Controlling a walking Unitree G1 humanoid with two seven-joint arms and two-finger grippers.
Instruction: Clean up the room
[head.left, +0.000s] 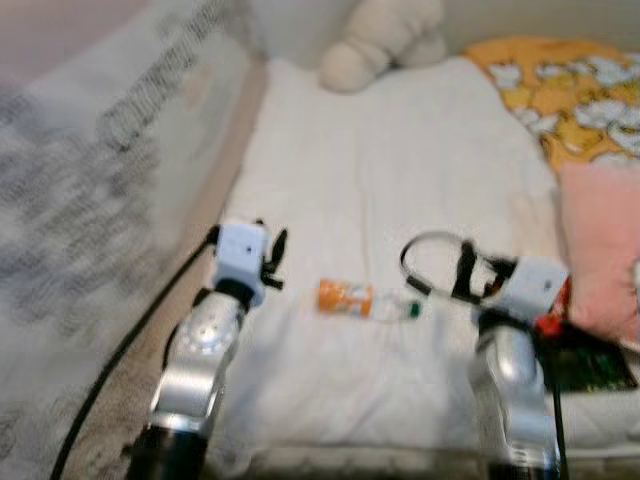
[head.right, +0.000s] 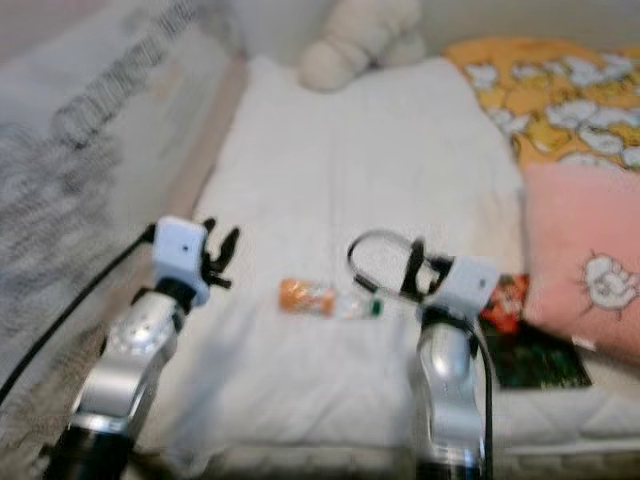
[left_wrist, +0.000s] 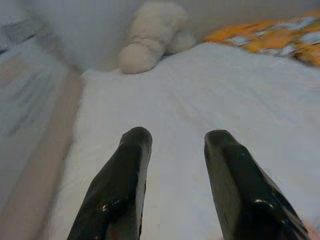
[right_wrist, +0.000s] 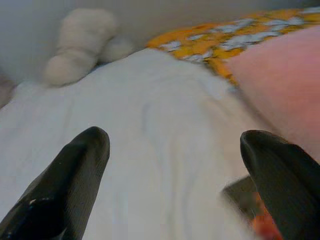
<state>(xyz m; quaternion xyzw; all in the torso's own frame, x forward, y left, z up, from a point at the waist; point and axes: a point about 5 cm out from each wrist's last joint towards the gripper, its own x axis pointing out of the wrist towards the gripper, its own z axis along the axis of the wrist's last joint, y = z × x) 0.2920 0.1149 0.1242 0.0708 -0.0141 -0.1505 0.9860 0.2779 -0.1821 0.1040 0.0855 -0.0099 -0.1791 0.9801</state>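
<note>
A small clear bottle with an orange label (head.left: 346, 298) and a green cap lies on its side on the white bed sheet (head.left: 400, 170). It is between my two arms. My left gripper (head.left: 273, 257) hovers just left of it, open and empty, with both black fingers (left_wrist: 131, 170) over bare sheet. My right gripper (head.left: 463, 272) is to the right of the bottle, open wide with nothing between its fingers (right_wrist: 75, 165). The frames are blurred.
A white plush toy (head.left: 375, 40) lies at the head of the bed. A yellow patterned blanket (head.left: 570, 85) and a pink pillow (head.left: 600, 255) lie to the right. A dark book (head.left: 590, 368) with red on its cover lies by my right arm. A grey patterned wall (head.left: 90, 170) runs along the left.
</note>
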